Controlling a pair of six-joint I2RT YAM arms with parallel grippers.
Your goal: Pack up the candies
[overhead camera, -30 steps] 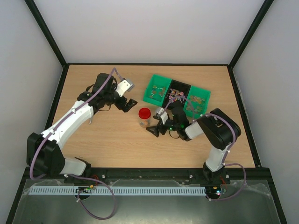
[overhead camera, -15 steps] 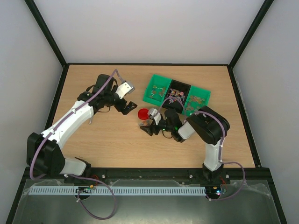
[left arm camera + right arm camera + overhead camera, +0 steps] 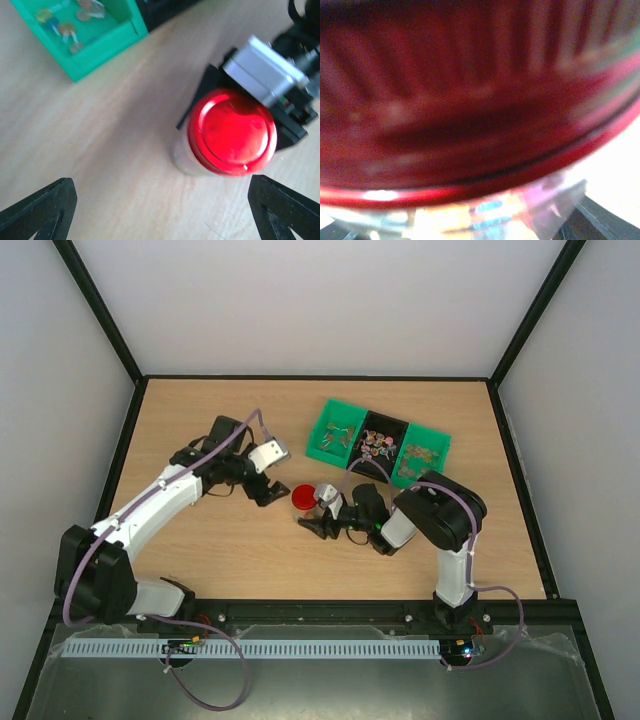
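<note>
**A:** Which arm's nearer the candies point(image 3: 377, 445)?

**B:** Right. They're in the tray point(image 3: 102, 52) just beyond the right end effector point(image 3: 312, 515), which crowds the jar point(image 3: 305, 497), can't tell if gripping. Left end effector point(image 3: 270, 488) gapes wide, empty.

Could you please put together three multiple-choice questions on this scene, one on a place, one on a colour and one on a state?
1. Where does the red-lidded jar stand?
A) inside a green bin
B) on the wooden table
C) on top of the left arm

2. What colour is the middle bin of the three?
A) green
B) black
C) white

3. How is the left tool?
A) open and empty
B) shut on the lid
C) shut on a candy

Answers:
1 B, the jar rests on bare wood.
2 B, its walls are black.
3 A, its fingertips stand wide apart and hold nothing.
</note>
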